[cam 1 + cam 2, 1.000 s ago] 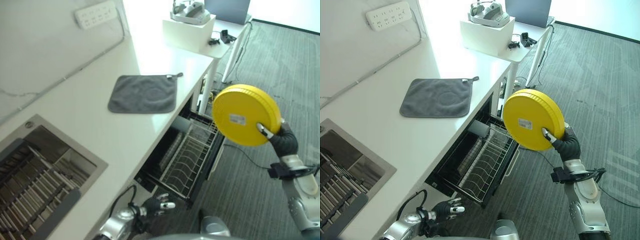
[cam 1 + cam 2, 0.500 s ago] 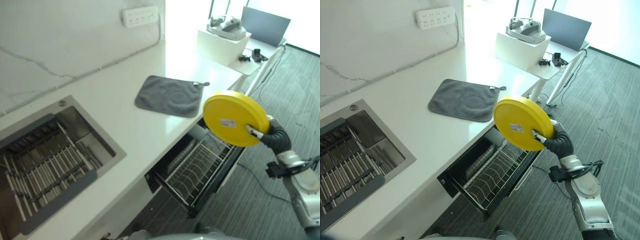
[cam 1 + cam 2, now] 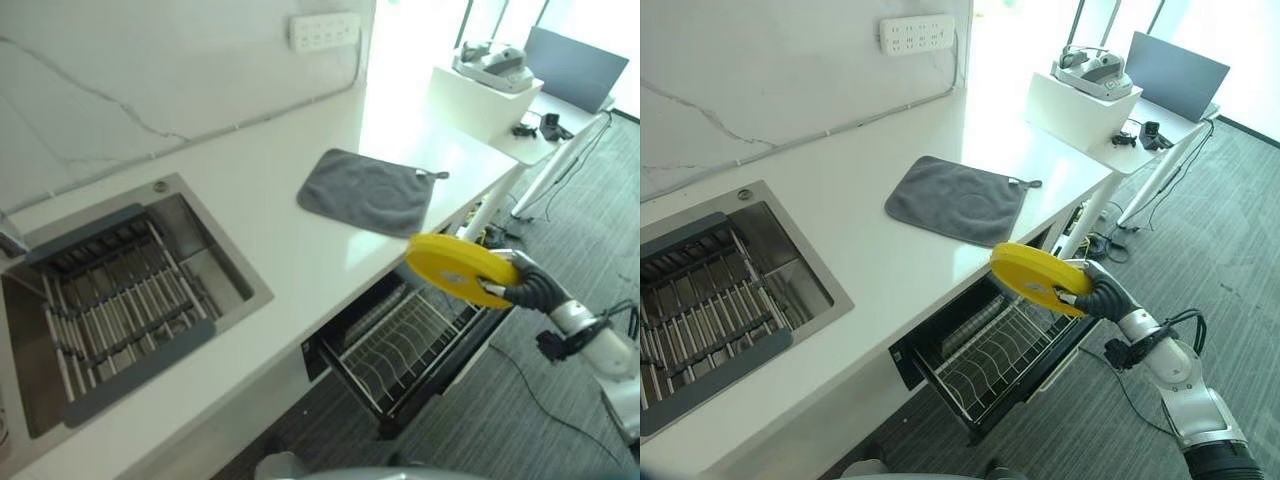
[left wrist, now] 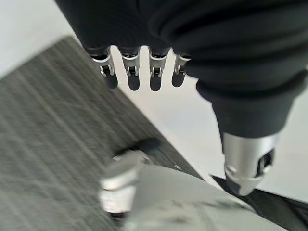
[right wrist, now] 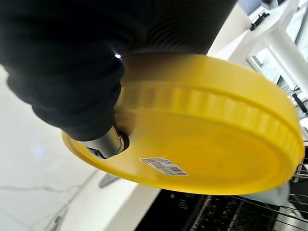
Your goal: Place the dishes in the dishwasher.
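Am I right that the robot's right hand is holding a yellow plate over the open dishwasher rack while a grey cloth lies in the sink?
Not quite. The grey cloth lies flat on the white counter, well apart from the sink, as the right eye view shows. The rest holds: the right hand grips the yellow plate above the pulled-out dishwasher rack.

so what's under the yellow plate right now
The pulled-out dishwasher rack of empty wire tines sits below the yellow plate, held by the right hand. The rack's corner beneath the plate is hidden.

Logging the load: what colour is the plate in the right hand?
Yellow plate, clearest in the right wrist view.
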`<state>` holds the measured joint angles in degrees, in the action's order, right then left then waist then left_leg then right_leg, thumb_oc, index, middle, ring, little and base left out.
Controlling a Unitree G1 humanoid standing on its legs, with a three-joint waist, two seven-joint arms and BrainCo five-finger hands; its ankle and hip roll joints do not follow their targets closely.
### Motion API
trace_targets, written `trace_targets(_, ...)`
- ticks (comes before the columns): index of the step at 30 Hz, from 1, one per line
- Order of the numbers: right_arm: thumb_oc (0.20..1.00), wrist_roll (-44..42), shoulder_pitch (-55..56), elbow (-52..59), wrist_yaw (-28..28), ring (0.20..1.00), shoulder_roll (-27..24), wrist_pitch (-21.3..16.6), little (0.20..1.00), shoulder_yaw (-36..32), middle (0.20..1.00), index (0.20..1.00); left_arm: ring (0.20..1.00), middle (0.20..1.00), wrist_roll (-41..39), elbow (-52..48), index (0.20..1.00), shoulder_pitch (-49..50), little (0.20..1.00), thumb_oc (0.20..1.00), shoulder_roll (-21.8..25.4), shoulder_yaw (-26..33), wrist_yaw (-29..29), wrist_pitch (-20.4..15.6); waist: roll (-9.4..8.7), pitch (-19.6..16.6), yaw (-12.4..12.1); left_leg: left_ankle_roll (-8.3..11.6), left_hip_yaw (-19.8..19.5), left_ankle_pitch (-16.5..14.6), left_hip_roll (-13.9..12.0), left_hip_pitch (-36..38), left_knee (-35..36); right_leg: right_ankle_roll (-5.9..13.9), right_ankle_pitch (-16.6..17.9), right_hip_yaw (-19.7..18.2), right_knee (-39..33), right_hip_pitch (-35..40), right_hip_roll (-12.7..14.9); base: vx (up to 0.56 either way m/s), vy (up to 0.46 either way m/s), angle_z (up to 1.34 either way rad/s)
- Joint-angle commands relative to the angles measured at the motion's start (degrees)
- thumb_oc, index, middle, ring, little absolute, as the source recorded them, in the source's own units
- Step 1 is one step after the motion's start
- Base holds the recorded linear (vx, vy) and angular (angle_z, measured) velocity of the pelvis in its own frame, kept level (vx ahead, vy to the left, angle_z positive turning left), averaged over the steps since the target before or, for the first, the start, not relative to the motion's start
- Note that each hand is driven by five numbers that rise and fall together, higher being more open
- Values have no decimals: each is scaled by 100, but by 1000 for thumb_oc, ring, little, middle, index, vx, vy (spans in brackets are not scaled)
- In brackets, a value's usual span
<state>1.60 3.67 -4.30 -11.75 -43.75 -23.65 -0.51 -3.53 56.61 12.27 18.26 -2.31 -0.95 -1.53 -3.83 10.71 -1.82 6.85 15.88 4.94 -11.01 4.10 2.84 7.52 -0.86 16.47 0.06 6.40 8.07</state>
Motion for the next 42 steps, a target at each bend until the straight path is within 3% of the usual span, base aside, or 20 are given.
trace_targets(1, 200, 105, -438, 257, 385, 200, -287, -733, 200, -122, 200, 200, 1000, 1000, 127, 214, 1000, -463, 1000, 1000, 131, -129, -241, -252, 131, 161, -76, -99, -529, -271, -205, -296, -218, -37, -755, 226, 1033, -177, 246, 3, -42, 12)
trace_targets(11, 200, 814, -394, -340, 594, 200, -505, -1310, 200, 182, 200, 200, 1000, 1000, 494, -165, 1000, -726, 1000, 1000, 331, -735, -360, -460, 112, 273, -71, -152, -605, -296, -178, -460, -347, -24, -806, 196, 1199, -248, 250, -13, -37, 5)
trace_targets(15, 200, 1274, -637, -527, 710, 200, -748, -1666, 200, 829, 200, 200, 1000, 1000, 644, -487, 1000, -1064, 1000, 1000, 600, -1083, -511, -496, 80, 478, -147, -208, -757, -332, -126, -662, -552, -17, -786, 162, 1320, -366, 254, -77, -87, 6)
trace_targets(20, 200, 1990, -1151, -579, 936, 200, -854, -1682, 200, 1518, 200, 200, 1000, 1000, 786, -815, 1000, -1312, 1000, 1000, 792, -1451, -596, -419, 16, 635, -252, -268, -879, -457, -54, -826, -860, -1, -754, 138, 1389, -432, 262, -58, -92, 4)
trace_targets(25, 200, 2299, -1653, -860, 1304, 200, -987, -1564, 200, 2230, 200, 200, 1000, 1000, 1011, -1066, 1000, -1420, 1000, 1000, 1019, -1871, -689, -433, -26, 786, -379, -291, -961, -602, -60, -955, -1252, 1, -756, 123, 1523, -441, 258, 18, -83, 0)
trace_targets(33, 200, 2993, -2488, -1417, 2346, 200, -890, -1195, 200, 2873, 200, 200, 1000, 1000, 1093, -1502, 1000, -1746, 1000, 1000, 1378, -2323, -701, -390, 9, 1130, -565, -349, -1143, -764, -38, -1317, -1737, -31, -877, 114, 2010, -715, 272, -43, -56, 11)
trace_targets(38, 200, 2994, -3178, -2124, 2669, 200, -684, -642, 200, 3193, 200, 200, 1000, 1000, 979, -1662, 1000, -2048, 1000, 1000, 1505, -2559, -693, -309, 127, 1414, -683, -398, -1324, -860, -23, -1703, -2204, -135, -1040, 88, 2638, -1062, 314, -21, -35, 12)
trace_targets(42, 200, 2894, -3845, -2911, 2870, 200, -603, -478, 200, 3453, 200, 200, 1000, 1000, 843, -1723, 1000, -2306, 1000, 1000, 1583, -2753, -651, -312, 274, 1635, -783, -411, -1445, -826, 50, -1965, -2316, -183, -1099, 107, 2935, -1374, 353, -85, -5, 10)
